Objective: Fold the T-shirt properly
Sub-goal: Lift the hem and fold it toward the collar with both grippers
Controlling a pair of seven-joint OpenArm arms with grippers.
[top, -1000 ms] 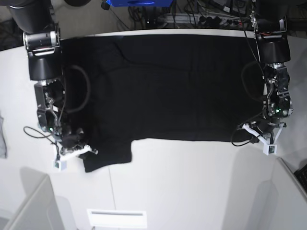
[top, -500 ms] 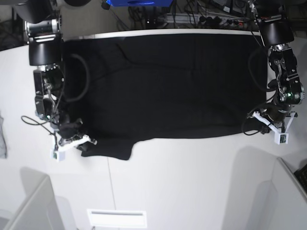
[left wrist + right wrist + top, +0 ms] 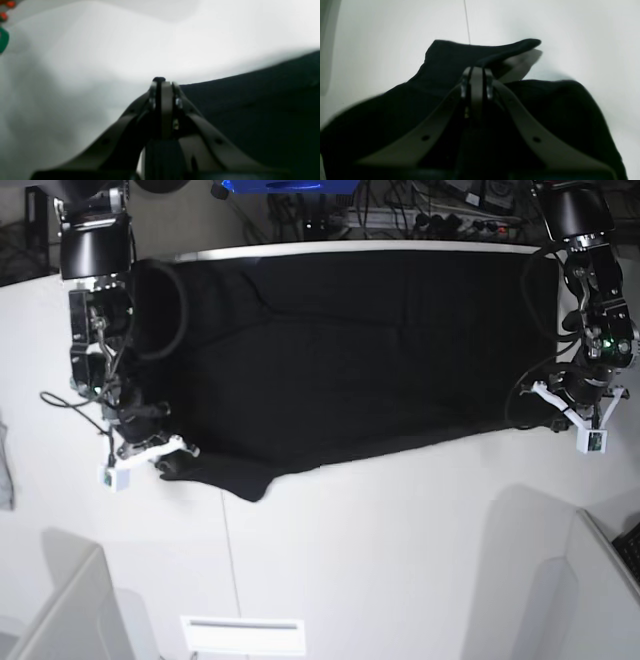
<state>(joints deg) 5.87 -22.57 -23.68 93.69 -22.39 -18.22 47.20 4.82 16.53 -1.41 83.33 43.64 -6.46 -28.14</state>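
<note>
The T-shirt (image 3: 350, 360), black, plain side up, lies spread across the far part of the table (image 3: 400, 570); its near hem sits farther back than a sec ago & now runs slanted, sleeve corner pulled in. Right gripper (image 3: 160, 455) clamped on the sleeve edge, moved back w/ it. Left gripper (image 3: 565, 415) closed tight at the hem's other corner, also farther back.
</note>
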